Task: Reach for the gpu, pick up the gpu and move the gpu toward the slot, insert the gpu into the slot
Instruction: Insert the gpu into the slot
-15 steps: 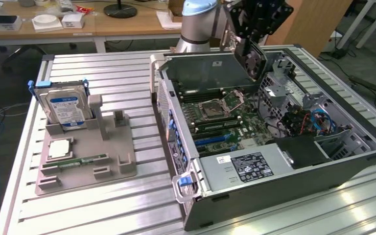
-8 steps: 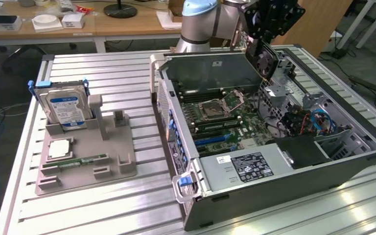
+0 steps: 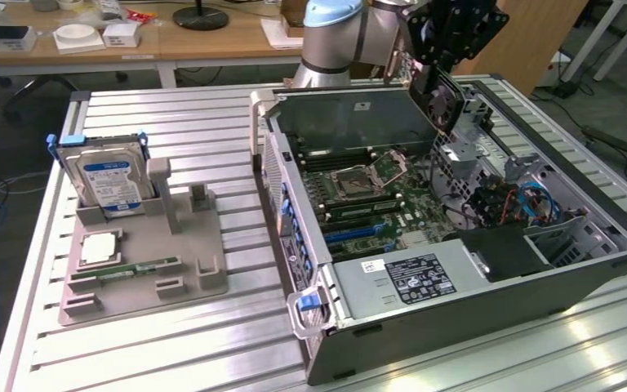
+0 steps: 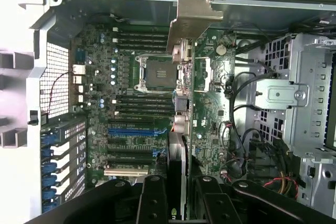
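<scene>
Wooden desk (image 3: pixel 237 42) at the back, ribbed metal table (image 3: pixel 183 351), dark grey floor (image 3: pixel 9 122) around

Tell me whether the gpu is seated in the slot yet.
No, the gripper holds the gpu up above the open case, clear of the motherboard.

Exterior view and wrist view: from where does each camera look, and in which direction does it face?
Exterior view: high above the table, facing down and across at the open computer case; the arm and gripper show at the far side.
Wrist view: on the wrist above the case, facing straight down at the motherboard; the gripper shows, shut on the gpu seen edge-on.
Both share the motherboard, its CPU socket and the gpu.
</scene>
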Available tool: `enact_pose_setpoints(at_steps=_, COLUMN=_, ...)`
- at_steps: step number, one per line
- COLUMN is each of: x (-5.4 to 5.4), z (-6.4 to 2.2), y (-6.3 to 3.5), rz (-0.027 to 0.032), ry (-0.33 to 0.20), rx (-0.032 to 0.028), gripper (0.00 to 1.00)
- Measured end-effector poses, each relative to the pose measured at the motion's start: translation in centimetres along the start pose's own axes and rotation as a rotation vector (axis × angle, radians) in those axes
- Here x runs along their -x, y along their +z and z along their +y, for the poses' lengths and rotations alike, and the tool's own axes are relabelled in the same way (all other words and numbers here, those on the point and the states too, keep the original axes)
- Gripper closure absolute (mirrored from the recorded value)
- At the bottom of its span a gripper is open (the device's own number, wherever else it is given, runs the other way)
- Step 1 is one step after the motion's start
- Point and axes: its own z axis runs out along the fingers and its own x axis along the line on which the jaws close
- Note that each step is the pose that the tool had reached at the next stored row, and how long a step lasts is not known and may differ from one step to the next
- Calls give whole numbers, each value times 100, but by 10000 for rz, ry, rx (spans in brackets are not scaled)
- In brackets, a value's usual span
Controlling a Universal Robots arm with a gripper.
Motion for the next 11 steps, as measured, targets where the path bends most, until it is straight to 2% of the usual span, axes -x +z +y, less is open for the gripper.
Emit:
enact_pose_setpoints(at_steps=7, x=0, z=0, y=0, rz=0, ry=-57, rx=0, gripper=74)
enact_pose_setpoints(at_steps=11, x=0, z=0, y=1, rz=-3, ry=-605, rx=8, gripper=74)
